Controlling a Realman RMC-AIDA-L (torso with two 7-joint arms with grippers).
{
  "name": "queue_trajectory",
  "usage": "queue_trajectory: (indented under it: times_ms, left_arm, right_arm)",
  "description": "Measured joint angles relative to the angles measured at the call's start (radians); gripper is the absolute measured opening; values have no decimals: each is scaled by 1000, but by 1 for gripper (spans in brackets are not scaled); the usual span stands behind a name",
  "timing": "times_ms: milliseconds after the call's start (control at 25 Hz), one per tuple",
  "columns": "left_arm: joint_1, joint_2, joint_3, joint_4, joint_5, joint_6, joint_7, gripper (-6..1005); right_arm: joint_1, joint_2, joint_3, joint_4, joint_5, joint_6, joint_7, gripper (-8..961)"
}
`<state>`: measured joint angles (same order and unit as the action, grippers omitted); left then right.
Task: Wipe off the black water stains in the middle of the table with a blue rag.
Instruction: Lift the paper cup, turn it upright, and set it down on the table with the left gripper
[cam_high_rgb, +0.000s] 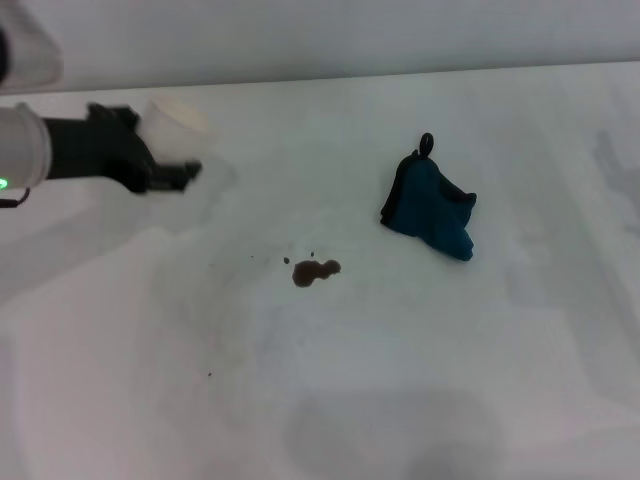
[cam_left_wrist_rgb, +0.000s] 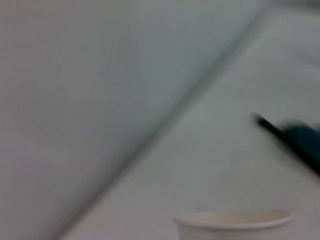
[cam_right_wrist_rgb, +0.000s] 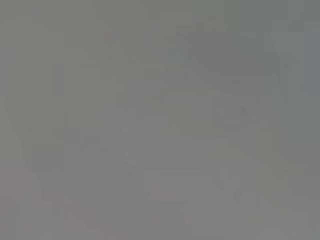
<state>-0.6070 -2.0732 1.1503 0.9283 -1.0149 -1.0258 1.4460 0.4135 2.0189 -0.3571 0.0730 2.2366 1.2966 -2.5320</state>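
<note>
The black water stains (cam_high_rgb: 315, 271) lie as a small dark blob with a few specks on the white table (cam_high_rgb: 400, 380), near its middle. Crumpled to the right and farther back, the blue rag (cam_high_rgb: 430, 205) has a dark loop at its top; it shows blurred in the left wrist view (cam_left_wrist_rgb: 302, 140). My left gripper (cam_high_rgb: 178, 177) holds a white paper cup at the far left, well away from the rag and stains. The right gripper appears in no view.
The white paper cup (cam_left_wrist_rgb: 232, 225) is held above the table's far left. A pale wall (cam_high_rgb: 320, 35) runs behind the table's back edge. The right wrist view is a plain grey blur.
</note>
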Motion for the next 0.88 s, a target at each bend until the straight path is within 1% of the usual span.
queue_trajectory:
  times_ms: [120, 160, 240, 360, 480, 520, 560, 640, 760, 880]
  left_arm:
    - [45, -3, 0, -51, -152, 120, 63, 805]
    - [53, -3, 0, -83, -213, 164, 98, 805]
    - [62, -3, 1, -180, -383, 249, 211, 804]
    - [69, -3, 1, -317, -708, 294, 467, 804]
    - [66, -6, 9, -439, -985, 283, 751, 805]
    - [56, -7, 13, -497, -1083, 271, 860, 805]
    - [53, -8, 14, -517, -1120, 266, 899, 805]
    - [28, -9, 14, -606, -1211, 224, 1028, 805]
    - [-7, -14, 14, -694, -1229, 205, 1112, 806]
    - [-19, -19, 13, -738, -1240, 207, 1134, 806]
  right_arm:
    - [1, 0, -1, -1, 0, -3, 3, 868]
    - [1, 0, 0, -1, 0, -4, 3, 868]
    - [1, 0, -1, 0, 0, -14, 3, 867]
    - [1, -1, -3, -1, 0, -26, 3, 867]
    - [2, -2, -3, -2, 0, -28, 3, 867]
    - [4, -2, -4, -2, 0, -28, 4, 867]
    - [6, -2, -3, -2, 0, -28, 4, 867]
    - [10, -2, -3, 0, 0, -28, 4, 868]
    - [11, -2, -3, 0, 0, -28, 4, 868]
    - [12, -1, -3, 0, 0, -29, 4, 867]
